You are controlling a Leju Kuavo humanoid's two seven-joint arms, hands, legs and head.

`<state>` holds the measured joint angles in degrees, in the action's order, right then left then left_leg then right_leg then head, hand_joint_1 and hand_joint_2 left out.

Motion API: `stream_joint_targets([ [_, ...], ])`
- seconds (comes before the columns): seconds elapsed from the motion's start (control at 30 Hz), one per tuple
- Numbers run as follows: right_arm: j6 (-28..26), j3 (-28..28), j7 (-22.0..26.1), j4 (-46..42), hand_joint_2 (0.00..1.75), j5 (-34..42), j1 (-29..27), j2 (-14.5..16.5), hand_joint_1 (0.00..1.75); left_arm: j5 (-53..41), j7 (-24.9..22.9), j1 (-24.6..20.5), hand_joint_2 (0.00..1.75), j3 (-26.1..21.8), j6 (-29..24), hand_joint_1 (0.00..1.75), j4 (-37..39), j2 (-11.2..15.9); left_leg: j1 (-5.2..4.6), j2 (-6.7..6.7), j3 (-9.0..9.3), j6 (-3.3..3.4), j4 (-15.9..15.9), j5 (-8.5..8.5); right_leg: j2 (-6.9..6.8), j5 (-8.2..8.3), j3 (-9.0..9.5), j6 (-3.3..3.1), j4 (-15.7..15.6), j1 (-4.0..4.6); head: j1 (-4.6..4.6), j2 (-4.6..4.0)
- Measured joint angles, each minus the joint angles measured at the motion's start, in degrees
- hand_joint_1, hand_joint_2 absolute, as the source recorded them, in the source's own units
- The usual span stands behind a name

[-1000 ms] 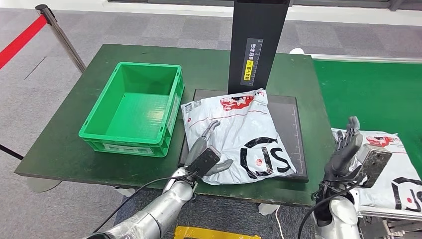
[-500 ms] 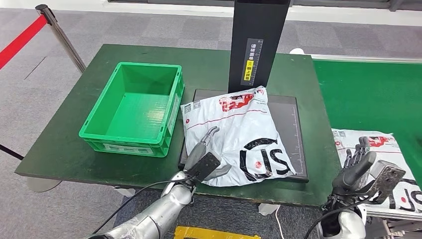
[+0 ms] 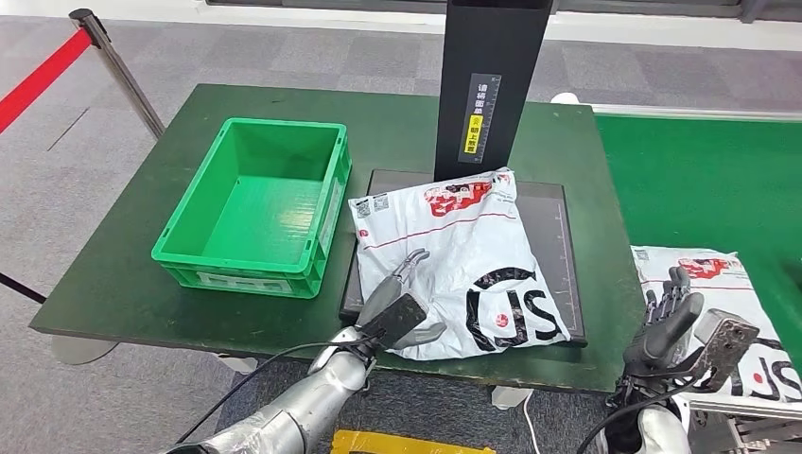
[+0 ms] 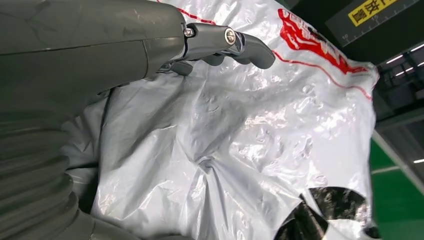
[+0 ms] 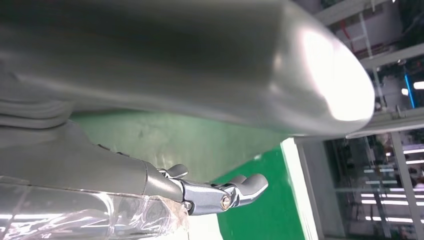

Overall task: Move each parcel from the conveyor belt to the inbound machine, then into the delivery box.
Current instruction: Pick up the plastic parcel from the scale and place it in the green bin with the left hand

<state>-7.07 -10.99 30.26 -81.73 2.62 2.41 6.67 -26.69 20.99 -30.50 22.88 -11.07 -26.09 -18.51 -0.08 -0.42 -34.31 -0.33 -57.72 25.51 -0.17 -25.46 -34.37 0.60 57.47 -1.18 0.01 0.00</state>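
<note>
On the scanner plate: parcel (image 3: 463, 260) lies flat, crumpled, beside the green box (image 3: 253, 203).
Left hand (image 3: 402, 303): fingers on the parcel's near edge; grip cannot be told.
Right hand (image 3: 667, 317): spread, holding nothing.
Advice: gather plastic firmly, lift clear over the box wall.

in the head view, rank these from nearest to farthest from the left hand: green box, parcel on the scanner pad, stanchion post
1. Parcel on the scanner pad: under the left hand, touching it.
2. Green box: on the table, to the hand's left.
3. Stanchion post: on the floor, far back left.
</note>
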Motion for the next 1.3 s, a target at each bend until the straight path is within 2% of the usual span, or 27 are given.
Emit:
stream_joint_targets([
  [0.27, 1.82, 0.0, -0.46, -1.37, 0.0, 1.25, -0.47, 0.97, 0.0, -6.37, -5.58, -1.66, 1.75, 0.53, -1.11, 0.0, 1.55, 0.0, 0.0, 0.0, 0.13, 0.01, 0.0, 0.0, -0.01, -0.01, 0.14, 0.02, -0.01, 0.0, 0.0, 0.0],
  [0.43, 2.79, 0.0, -0.6, -2.67, 0.0, 1.47, -1.3, 1.33, 0.0, -11.99, -11.04, -2.87, 1.75, 2.56, -3.71, 0.0, 2.69, 0.0, 0.0, 0.01, 0.25, 0.04, 0.0, -0.02, -0.01, -0.01, 0.28, 0.03, -0.02, 0.0, -0.01, 0.0],
  [0.7, 3.89, 0.0, -0.49, -3.63, 0.0, 2.3, -2.42, 1.49, 0.0, -17.78, -14.12, -3.63, 1.75, 4.07, -8.87, 0.0, 3.93, 0.13, 0.0, 0.02, 0.35, 0.06, 0.0, -0.05, 0.0, 0.04, 0.39, 0.04, -0.02, 0.0, -0.01, 0.0],
  [0.83, 4.1, 0.0, -0.46, -3.66, 0.0, 2.25, -2.55, 1.49, 0.0, -19.02, -14.89, -3.87, 1.75, 4.36, -9.6, 0.0, 4.37, 0.32, 0.0, 0.03, 0.38, 0.06, 0.0, -0.06, 0.02, 0.05, 0.39, 0.03, -0.02, 0.01, 0.0, 0.0],
  [0.97, 4.93, 0.0, -0.51, -3.96, 0.0, 2.61, -2.85, 1.49, 0.0, -18.74, -14.38, -3.91, 1.75, 4.37, -9.29, 1.75, 4.55, 0.43, 0.01, 0.03, 0.38, 0.06, 0.0, -0.06, 0.02, 0.05, 0.39, 0.03, -0.02, 0.01, 0.0, 0.0],
  [1.3, 6.96, 0.0, -1.64, -7.07, 0.0, 3.19, -5.1, 1.89, 0.0, -19.26, -11.62, -4.2, 1.75, 4.08, -10.45, 1.75, 4.81, 0.7, 0.01, 0.02, 0.37, 0.06, 0.01, -0.05, -0.01, 0.04, 0.42, 0.03, -0.02, 0.01, -0.01, 0.0],
])
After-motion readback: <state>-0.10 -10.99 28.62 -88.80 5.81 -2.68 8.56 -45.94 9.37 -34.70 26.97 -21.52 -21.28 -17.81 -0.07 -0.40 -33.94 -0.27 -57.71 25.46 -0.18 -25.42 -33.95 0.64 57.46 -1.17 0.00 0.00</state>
